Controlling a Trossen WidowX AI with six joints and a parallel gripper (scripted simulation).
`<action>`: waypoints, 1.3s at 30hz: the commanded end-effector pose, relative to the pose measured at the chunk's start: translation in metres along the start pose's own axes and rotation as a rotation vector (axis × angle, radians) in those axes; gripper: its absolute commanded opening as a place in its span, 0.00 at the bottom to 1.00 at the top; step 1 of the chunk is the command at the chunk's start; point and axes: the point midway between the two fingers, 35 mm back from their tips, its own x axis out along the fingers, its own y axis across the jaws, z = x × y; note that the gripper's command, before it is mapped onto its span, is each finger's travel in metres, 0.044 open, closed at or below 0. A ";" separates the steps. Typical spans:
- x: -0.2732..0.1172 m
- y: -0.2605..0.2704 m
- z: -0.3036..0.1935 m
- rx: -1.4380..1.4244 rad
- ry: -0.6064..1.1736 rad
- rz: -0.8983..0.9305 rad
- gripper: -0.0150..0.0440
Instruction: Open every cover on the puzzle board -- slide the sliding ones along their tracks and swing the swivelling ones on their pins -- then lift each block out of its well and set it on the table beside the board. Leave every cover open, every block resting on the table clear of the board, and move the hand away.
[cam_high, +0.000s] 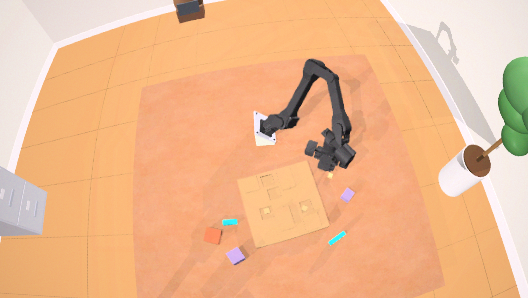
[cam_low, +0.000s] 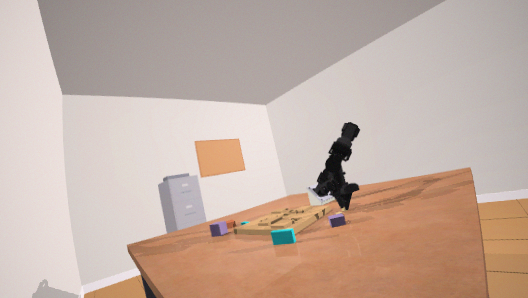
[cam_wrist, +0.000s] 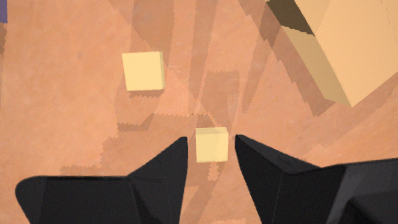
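Observation:
The wooden puzzle board (cam_high: 252, 229) (cam_wrist: 365, 55) lies on the table with several recesses and slots. Small pale-yellow pieces show in two of them, a left one (cam_high: 266, 211) and a right one (cam_high: 305, 208); whether they are blocks or cover knobs is unclear. My gripper (cam_wrist: 211, 142) (cam_low: 346, 208) is low over the table off the board's corner. Its fingers are parted, with a gap on each side of a small pale-yellow block (cam_wrist: 212, 145). Another pale-yellow block (cam_wrist: 143, 71) (cam_high: 330, 175) rests on the table nearby, clear of the board.
Two purple blocks (cam_high: 347, 195) (cam_high: 235, 256), two cyan blocks (cam_high: 230, 222) (cam_high: 337, 238) and an orange-red block (cam_high: 213, 235) lie around the board. The arm's white base plate (cam_high: 265, 141) is behind it.

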 end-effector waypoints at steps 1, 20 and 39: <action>0.000 0.000 0.000 -0.001 0.001 -0.001 0.66; -0.036 -0.002 0.005 0.000 -0.006 -0.017 1.00; -0.077 0.003 0.016 0.137 -0.008 -0.012 0.78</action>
